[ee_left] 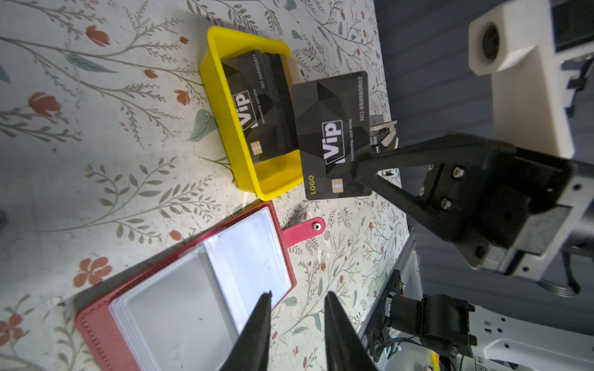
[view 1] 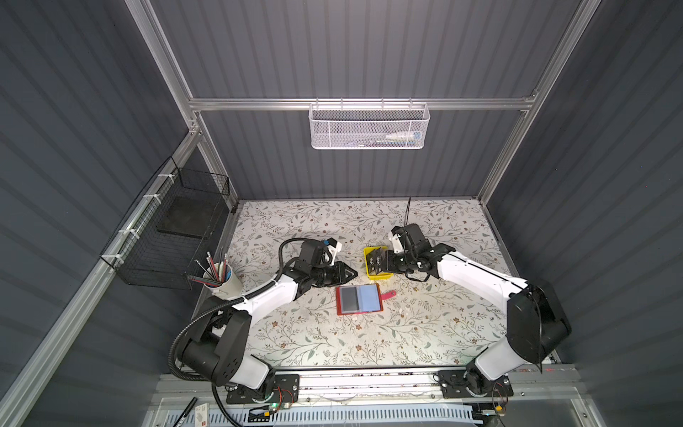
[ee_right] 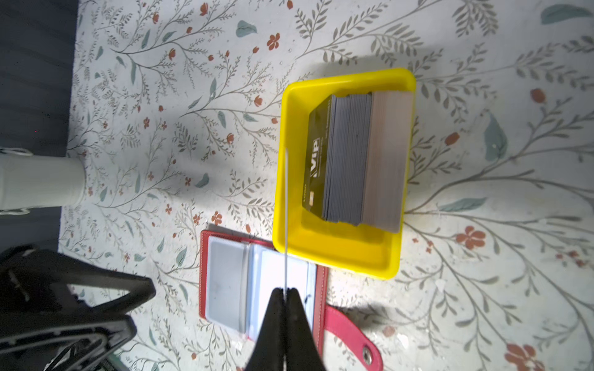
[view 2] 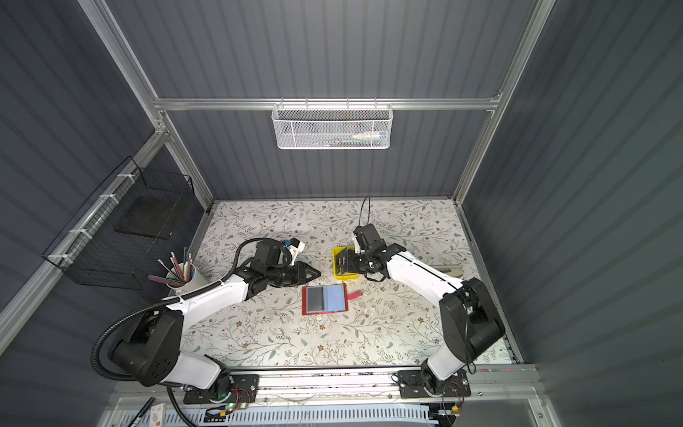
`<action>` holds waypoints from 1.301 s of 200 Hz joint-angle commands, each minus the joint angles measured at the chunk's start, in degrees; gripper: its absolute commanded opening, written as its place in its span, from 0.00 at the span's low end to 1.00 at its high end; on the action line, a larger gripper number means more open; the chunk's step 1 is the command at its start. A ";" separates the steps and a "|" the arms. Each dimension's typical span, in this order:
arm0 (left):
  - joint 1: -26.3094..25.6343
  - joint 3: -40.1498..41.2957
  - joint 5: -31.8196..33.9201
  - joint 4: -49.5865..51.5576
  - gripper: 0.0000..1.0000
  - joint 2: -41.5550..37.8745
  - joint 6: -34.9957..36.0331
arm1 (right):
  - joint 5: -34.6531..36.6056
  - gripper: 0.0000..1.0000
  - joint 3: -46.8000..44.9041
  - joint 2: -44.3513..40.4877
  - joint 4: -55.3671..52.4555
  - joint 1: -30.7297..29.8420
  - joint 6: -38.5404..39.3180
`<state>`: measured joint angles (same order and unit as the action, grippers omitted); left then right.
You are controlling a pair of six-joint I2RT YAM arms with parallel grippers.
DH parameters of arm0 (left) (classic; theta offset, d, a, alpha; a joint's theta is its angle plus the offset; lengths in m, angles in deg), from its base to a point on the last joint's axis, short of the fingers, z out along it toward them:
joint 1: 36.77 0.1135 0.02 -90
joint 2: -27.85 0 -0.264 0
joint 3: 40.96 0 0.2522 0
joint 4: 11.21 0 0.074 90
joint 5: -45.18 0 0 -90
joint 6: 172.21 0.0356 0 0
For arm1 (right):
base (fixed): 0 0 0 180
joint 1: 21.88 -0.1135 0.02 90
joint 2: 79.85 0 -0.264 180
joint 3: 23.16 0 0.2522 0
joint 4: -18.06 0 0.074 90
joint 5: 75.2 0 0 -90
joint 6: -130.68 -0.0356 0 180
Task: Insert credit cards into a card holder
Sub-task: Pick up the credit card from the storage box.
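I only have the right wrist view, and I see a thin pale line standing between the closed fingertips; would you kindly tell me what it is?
Observer: A credit card seen edge-on; the left wrist view shows its dark face with white Vip lettering, pinched by the right gripper.
Operator: Thank you. Is the left gripper holding anything?
Observer: No, the left gripper is open and empty, near the card holder.
Operator: Is the holder fully open?
Observer: Yes; both top views show the card holder lying flat and open, strap toward the right arm.
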<state>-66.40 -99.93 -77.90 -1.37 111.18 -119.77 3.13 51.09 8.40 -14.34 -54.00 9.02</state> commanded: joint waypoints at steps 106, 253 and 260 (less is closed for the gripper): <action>0.89 15.26 -14.94 -32.13 0.40 -6.25 -17.11 | -12.15 0.04 -21.52 -26.02 12.56 -1.55 -7.94; -1.79 16.47 -19.73 -52.34 0.45 -1.30 -27.46 | -23.51 0.03 -25.75 -32.09 23.33 -1.61 -13.38; -1.86 16.49 -19.89 -53.41 0.45 -1.00 -28.00 | -23.50 0.03 -25.81 -31.94 23.46 -1.59 -13.52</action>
<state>-67.84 -83.14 -96.37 -49.39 109.02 -145.52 -18.55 26.19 -23.88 6.62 -55.46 -3.50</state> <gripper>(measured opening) 0.448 0.047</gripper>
